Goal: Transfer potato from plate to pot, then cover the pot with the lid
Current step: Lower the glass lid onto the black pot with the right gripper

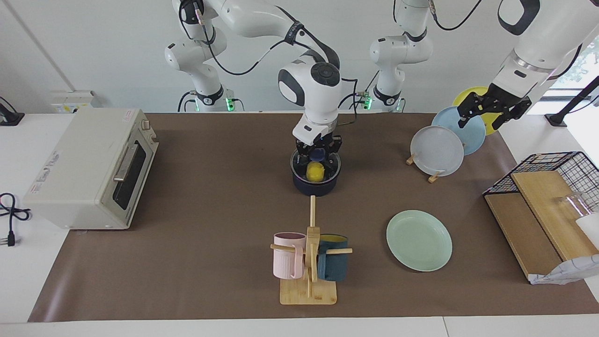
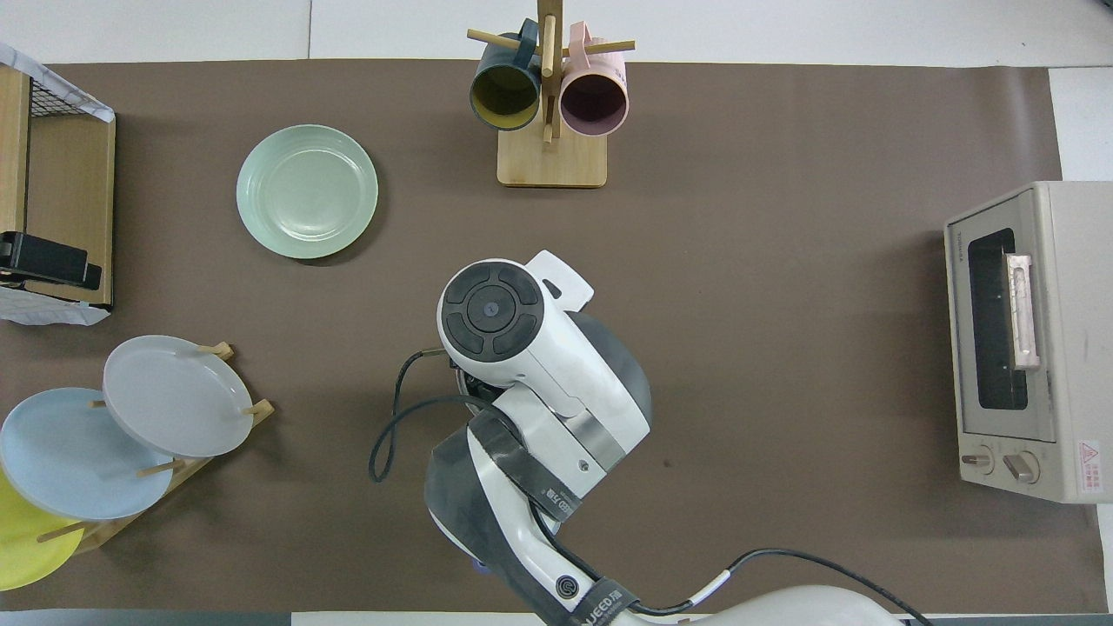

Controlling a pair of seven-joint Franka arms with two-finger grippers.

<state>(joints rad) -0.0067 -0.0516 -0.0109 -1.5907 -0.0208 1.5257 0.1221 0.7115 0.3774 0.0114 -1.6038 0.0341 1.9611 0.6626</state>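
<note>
Right hand (image 1: 319, 156) clamped on lid (image 1: 316, 162) knob, lid on or just over pot (image 1: 314, 185) at mid-table; potato (image 1: 315, 172) inside. Risk: release off-centre leaves lid tilted; sticky knob drags it off. Plate (image 1: 419, 240) bare. Left hand (image 1: 489, 111) apart, moving high beside plate rack (image 1: 437, 150).

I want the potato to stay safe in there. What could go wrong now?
1. The right hand is shut on the lid by its knob. If it lifts before letting go, the lid may come off the pot.
2. The lid may sit crooked on the rim and slide once released.
3. The potato looks tall inside, so it might prop the lid up.
</note>
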